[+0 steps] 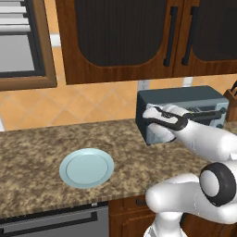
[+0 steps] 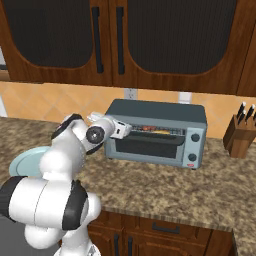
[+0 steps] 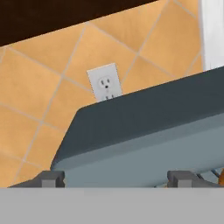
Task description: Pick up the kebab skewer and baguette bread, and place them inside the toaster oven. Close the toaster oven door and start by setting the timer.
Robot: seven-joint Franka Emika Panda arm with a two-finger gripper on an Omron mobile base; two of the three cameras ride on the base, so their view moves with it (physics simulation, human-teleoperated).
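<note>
You're looking at the oven (image 2: 159,134) sitting at the counter (image 2: 200,195) back, right of the plate (image 1: 87,168). Door (image 2: 145,145) is standing slightly ajar, skewer (image 2: 149,128) lying inside on the rack. Gripper (image 3: 116,178) is hanging wide open, empty, at the oven's top front.

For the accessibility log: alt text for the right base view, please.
A grey-blue toaster oven sits on a speckled counter, door ajar at the top, food on its rack. The white arm's open gripper is at the door's upper left corner; a knife block stands right.
</note>
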